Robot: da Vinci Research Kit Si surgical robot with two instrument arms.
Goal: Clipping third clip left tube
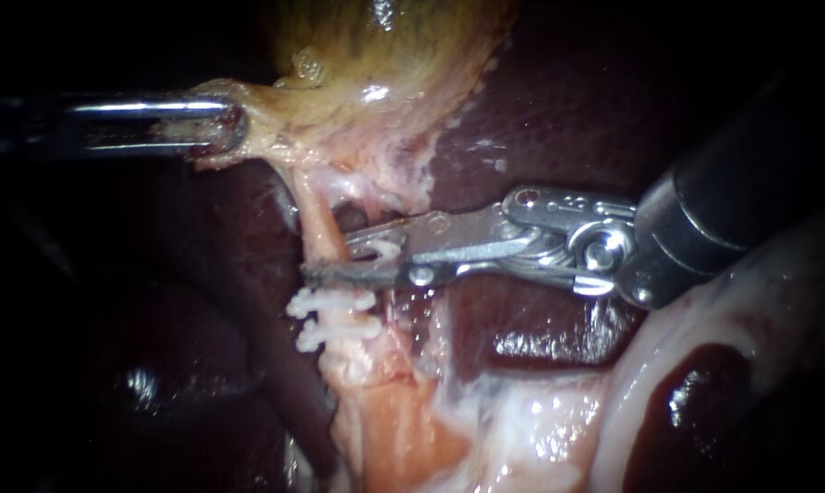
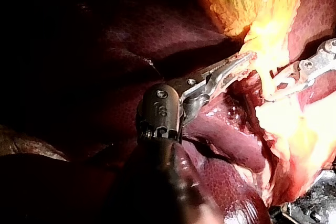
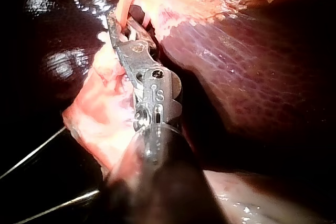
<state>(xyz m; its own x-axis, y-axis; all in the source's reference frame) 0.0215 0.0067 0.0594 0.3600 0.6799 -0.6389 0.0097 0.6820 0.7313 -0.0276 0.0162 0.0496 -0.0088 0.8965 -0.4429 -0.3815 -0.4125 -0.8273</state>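
Note:
The left tube point(image 1: 319, 224) runs pale and thin from the gallbladder point(image 1: 385, 55) down to a fatty stalk. Two white clips point(image 1: 330, 302) point(image 1: 314, 338) sit across it lower down. My right instrument point(image 1: 339, 256) comes in from the right. Its jaws straddle the tube just above the upper clip, a gap shows between them and a white clip point(image 1: 385, 248) lies inside. The right wrist view shows the same jaws point(image 3: 123, 30) beside the tube. My left instrument point(image 1: 221, 128) is shut on the gallbladder's lower edge and holds it taut to the left; its jaws point(image 2: 236, 67) also show in the left wrist view.
Dark red liver point(image 1: 558, 110) lies behind and on both sides of the tube. Pale, wet tissue point(image 1: 704, 319) bulges under the right instrument's shaft. Orange fatty tissue point(image 1: 394, 429) widens below the clips. A second strand point(image 1: 376, 196) branches beside the tube, behind the jaws.

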